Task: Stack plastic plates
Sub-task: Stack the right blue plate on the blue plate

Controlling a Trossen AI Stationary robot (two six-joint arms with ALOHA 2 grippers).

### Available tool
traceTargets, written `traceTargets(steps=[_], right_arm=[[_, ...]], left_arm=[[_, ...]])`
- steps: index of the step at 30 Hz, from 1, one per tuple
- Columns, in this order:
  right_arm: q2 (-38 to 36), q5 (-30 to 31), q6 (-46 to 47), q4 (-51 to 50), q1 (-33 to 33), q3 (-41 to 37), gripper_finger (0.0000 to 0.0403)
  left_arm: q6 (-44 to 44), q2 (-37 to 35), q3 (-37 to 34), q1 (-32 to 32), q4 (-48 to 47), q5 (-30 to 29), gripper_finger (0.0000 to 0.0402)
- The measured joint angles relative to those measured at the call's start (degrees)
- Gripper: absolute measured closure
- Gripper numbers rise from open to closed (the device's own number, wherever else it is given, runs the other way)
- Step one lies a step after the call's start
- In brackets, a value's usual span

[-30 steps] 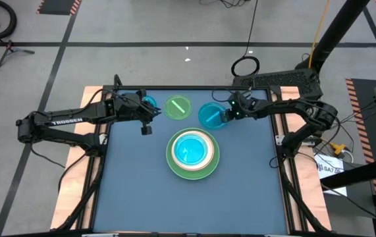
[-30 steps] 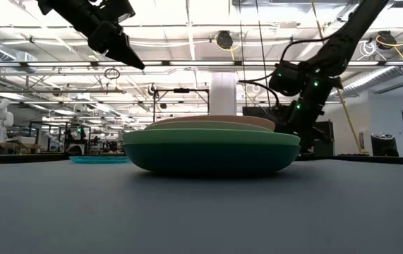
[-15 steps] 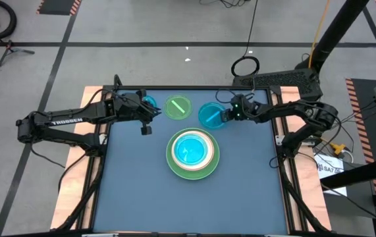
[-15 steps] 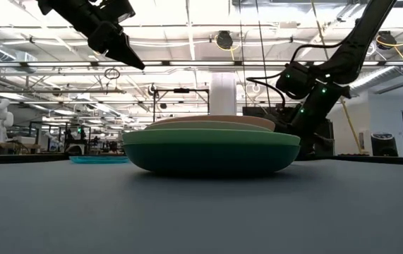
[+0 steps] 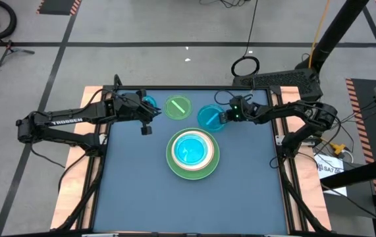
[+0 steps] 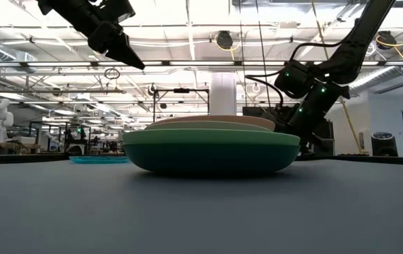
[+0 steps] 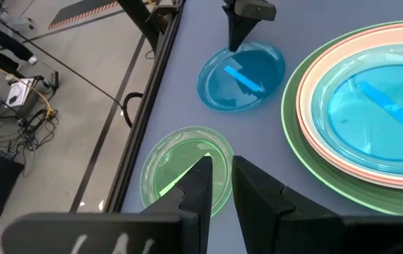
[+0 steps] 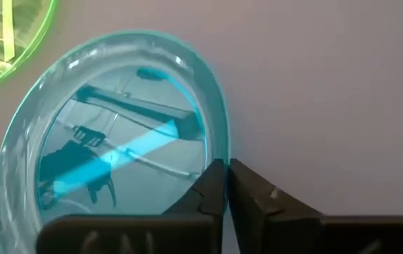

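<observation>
A stack of large plates (image 5: 191,155) sits mid-table, dark green at the bottom, light green and pink above, with a small cyan plate (image 5: 190,149) on top. My right gripper (image 5: 225,116) is shut on another small translucent cyan plate (image 5: 209,117) behind the stack. A lime plate (image 5: 178,106) and a third cyan plate (image 5: 150,102) lie flat at the far edge. My left gripper (image 7: 216,171) is slightly open and empty, raised high above the lime plate (image 7: 185,171). My right gripper pinches the small cyan plate's rim (image 8: 217,147) on its right-hand side, one finger over the inside of the rim and one outside. The fingers come slanting down from the table's right. Whether the plate is clear of the table, I cannot tell.
The table's near half is bare dark mat (image 5: 188,204). In the low view the stack (image 6: 212,148) hides the held plate. Cables and a floor stand lie beyond the far edge.
My right gripper has drawn a little toward the table's left, and the held cyan plate has shifted slightly left with it, nearer the stack.
</observation>
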Motion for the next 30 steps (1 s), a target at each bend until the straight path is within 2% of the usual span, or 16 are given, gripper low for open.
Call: traceTargets(steps=[10,21,25,30], right_arm=[[-1.37,0.09,-0.14,4.13,-0.07,0.0,0.04],[-15.43,-0.23,-2.95,5.7,1.06,0.04,0.0402],[-19.23,-5.08,-3.42,6.1,3.53,0.05,0.0402],[-19.91,-14.44,-5.06,6.18,9.41,0.07,0.0402]], left_arm=[[0.0,-0.01,0.0,0.02,0.0,0.0,0.0339],[0.0,0.01,0.02,0.0,0.0,0.0,0.0339],[0.0,0.0,0.02,0.0,0.02,0.0,0.0339],[0.0,-0.01,0.02,0.0,0.1,0.0,0.0339]])
